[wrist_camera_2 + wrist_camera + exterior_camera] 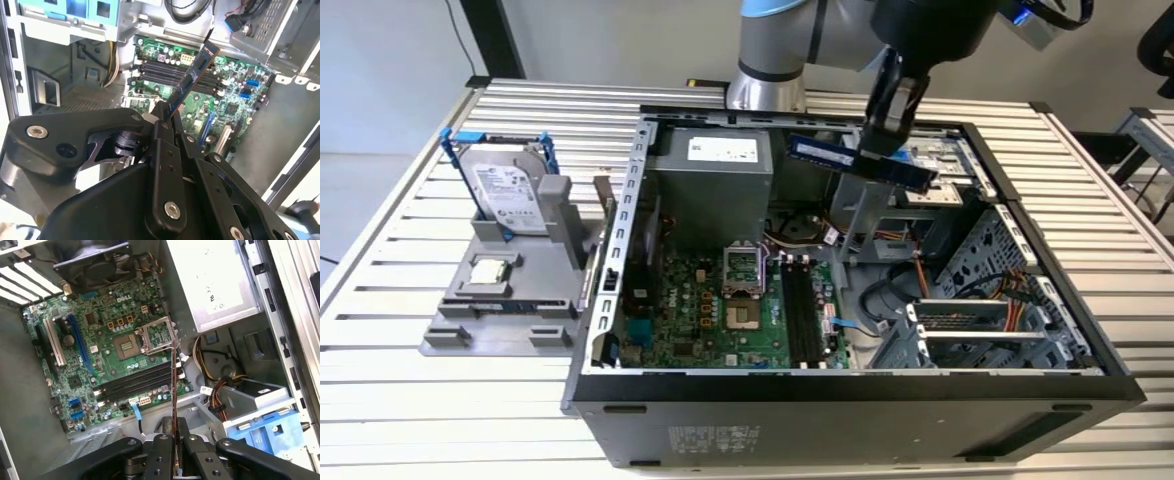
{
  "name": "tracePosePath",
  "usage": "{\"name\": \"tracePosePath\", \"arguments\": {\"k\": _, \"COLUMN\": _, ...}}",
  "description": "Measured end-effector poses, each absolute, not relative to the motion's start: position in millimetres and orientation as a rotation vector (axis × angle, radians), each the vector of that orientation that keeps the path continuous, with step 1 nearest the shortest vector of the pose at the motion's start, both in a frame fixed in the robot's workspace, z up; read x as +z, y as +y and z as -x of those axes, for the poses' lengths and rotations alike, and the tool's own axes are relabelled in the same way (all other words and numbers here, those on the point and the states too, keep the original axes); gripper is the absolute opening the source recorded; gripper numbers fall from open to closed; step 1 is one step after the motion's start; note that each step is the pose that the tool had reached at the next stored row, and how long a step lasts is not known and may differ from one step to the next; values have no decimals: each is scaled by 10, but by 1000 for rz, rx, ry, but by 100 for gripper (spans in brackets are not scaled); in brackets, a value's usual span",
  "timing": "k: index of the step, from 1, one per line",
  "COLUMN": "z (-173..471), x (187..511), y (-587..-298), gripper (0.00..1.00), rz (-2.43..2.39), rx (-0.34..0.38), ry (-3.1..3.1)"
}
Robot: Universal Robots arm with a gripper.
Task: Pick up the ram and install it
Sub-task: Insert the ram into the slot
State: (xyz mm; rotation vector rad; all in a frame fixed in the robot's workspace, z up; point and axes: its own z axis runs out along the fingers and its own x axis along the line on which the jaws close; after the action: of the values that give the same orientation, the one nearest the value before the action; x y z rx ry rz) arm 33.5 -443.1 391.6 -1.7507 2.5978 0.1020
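Blue ram (827, 152), green motherboard (680, 330), black tool (174, 439).

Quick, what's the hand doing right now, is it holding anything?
The hand is closed on the ram, holding it in the air above the open computer case.

In the exterior view the black end effector (877, 148) crosses the long, thin blue ram strip (825, 152) and covers its middle, so the contact itself is hidden. The grey robot arm with a blue ring (771, 60) is cut off by the top edge. In both wrist views the ram's held end is buried between the clamped black fingers (161, 145), and the end effector's body runs past the picture's edge. In the first wrist view the ram (174, 385) shows edge-on as a thin line, so its chips cannot be made out. In the second wrist view it covers part of the black memory slots (155, 70).
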Motion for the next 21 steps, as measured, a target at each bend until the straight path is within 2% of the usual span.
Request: {"name": "tracePosePath", "arguments": {"k": 21, "z": -335, "x": 3916, "y": -4435, "gripper": 0, "rz": 1358, "rx": 99, "ry": 2813}}
